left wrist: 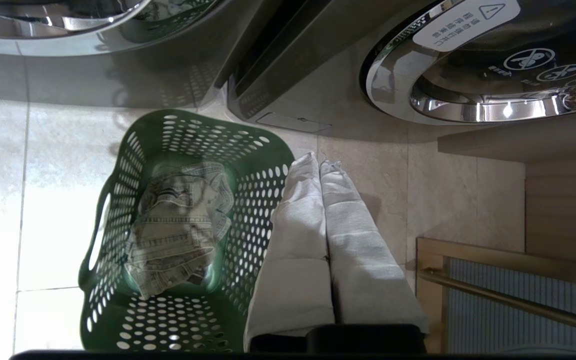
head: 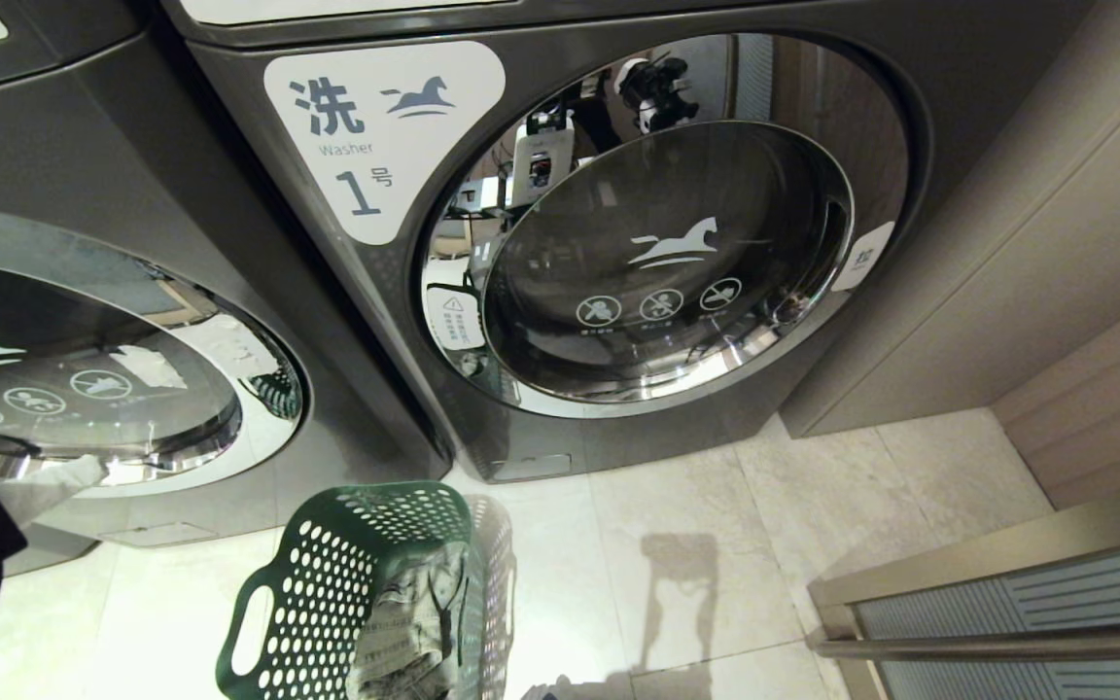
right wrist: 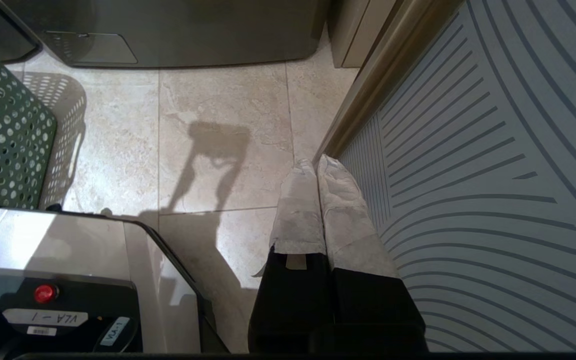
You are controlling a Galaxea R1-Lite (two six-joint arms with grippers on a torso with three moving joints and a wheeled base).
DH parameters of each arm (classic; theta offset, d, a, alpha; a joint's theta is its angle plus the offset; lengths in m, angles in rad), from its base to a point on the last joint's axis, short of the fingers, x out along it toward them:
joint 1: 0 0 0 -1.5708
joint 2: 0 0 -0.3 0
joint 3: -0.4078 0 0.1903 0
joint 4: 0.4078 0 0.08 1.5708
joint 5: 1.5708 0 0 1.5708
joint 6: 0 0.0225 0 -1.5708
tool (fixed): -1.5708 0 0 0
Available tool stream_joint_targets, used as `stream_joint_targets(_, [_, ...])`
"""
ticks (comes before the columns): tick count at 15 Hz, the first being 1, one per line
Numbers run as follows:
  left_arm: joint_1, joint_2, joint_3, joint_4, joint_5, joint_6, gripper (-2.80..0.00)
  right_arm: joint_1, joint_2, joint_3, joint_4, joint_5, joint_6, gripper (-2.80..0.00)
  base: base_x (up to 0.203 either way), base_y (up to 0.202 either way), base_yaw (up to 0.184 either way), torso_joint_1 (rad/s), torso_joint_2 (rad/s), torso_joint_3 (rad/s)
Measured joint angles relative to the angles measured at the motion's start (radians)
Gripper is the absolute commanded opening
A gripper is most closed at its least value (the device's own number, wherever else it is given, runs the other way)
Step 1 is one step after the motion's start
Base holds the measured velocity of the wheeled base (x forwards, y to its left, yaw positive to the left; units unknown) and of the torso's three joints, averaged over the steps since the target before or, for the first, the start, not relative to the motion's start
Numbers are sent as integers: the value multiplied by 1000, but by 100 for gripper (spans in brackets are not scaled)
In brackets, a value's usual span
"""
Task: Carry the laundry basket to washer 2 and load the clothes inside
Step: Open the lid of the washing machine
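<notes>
Head view: laundry basket (head: 346,593) down on the pale floor tiles (head: 716,544), clothes (head: 414,622) bundled inside, just before two grey washers, the one marked 1 (head: 618,243) straight ahead, another (head: 84,389) at left. Left wrist view: left gripper (left wrist: 319,166) pressed closed, empty, above the floor just beside the basket's rim. Right wrist view: right gripper (right wrist: 314,162) closed too, empty, over tiles beside a ribbed panel (right wrist: 483,175).

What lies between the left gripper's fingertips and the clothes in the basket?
In the left wrist view, only the laundry basket's perforated wall separates the shut left gripper from the clothes.
</notes>
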Motion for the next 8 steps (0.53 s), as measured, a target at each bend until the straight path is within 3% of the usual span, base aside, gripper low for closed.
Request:
stream_joint_targets(5, [94, 104, 63, -151, -71, -20, -280, 0, 0, 0, 0, 0, 0, -280, 0, 0, 0, 0, 0, 0])
stream_joint_targets(8, [111, 211, 111, -389, -139, -5, -280, 0, 0, 0, 0, 0, 0, -280, 0, 0, 0, 0, 0, 0])
